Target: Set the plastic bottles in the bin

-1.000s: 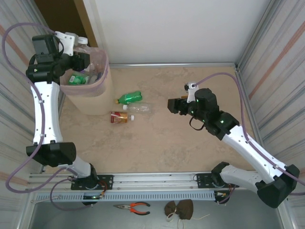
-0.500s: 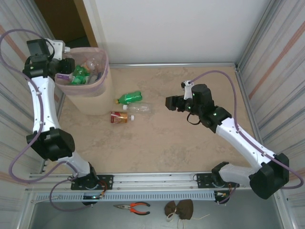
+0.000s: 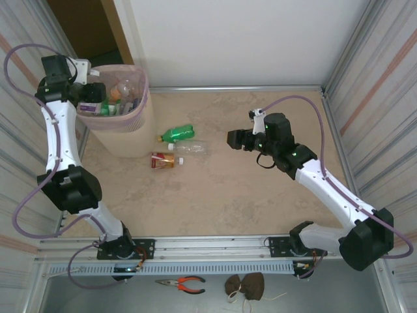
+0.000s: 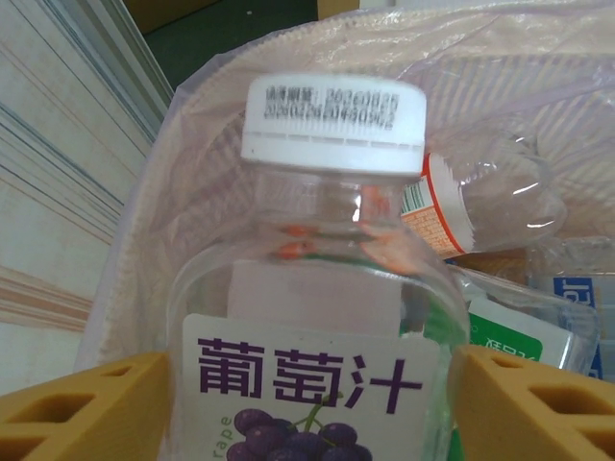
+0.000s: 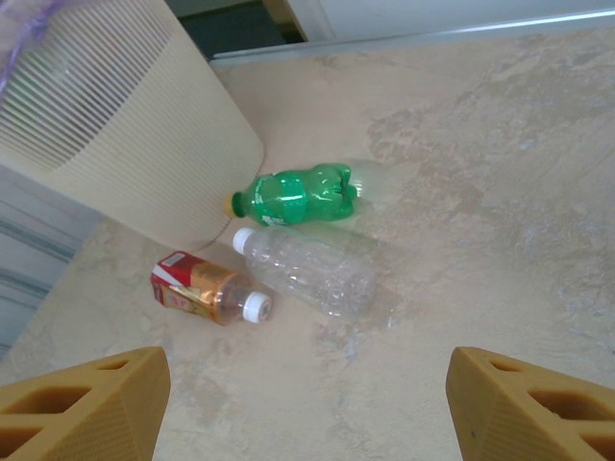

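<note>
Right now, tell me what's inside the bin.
Inside the bin: a grape juice bottle between the fingers of the left pincer, a clear red-labelled bottle behind it. Lower contents are covered.

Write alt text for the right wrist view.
A green bottle, a clear bottle and a brown bottle lie together on a beige table near the cream wall of the bin. The open, empty end effector frames the bottom corners.
</note>
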Tool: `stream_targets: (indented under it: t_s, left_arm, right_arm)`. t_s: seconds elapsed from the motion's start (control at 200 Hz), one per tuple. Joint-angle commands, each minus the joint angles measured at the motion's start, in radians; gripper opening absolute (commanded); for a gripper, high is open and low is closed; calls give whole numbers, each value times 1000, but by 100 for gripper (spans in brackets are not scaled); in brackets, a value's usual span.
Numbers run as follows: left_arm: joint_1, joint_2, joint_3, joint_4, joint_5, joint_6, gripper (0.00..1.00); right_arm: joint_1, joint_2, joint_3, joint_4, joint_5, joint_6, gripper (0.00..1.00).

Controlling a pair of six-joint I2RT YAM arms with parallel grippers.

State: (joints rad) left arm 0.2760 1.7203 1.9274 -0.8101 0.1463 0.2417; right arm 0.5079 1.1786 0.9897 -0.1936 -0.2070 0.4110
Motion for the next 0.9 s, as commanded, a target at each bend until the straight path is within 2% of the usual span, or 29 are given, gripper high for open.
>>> stream_targets:
  t_s: [0.0, 0.185, 0.301, 0.531, 0.651, 0.892]
  left_arm:
    - [10, -67, 18, 20, 39, -25, 80]
    - [9, -97, 39, 10, 73, -36, 84]
    - [10, -97, 44, -3, 111, -40, 82]
    - [-13, -81, 14, -22, 237, -61, 61]
    - [-49, -67, -22, -43, 253, -55, 49]
    - [-125, -120, -81, -21, 272, -78, 48]
  right_arm:
    - [-7, -10, -11, 17, -15, 13, 75]
    - [-8, -20, -20, 21, -17, 24, 74]
    - [-8, -28, -26, 23, -17, 29, 74]
    - [-8, -42, -36, 22, -15, 35, 74]
    - [-8, -50, -40, 19, -12, 37, 74]
    - [-7, -63, -46, 3, -8, 40, 74]
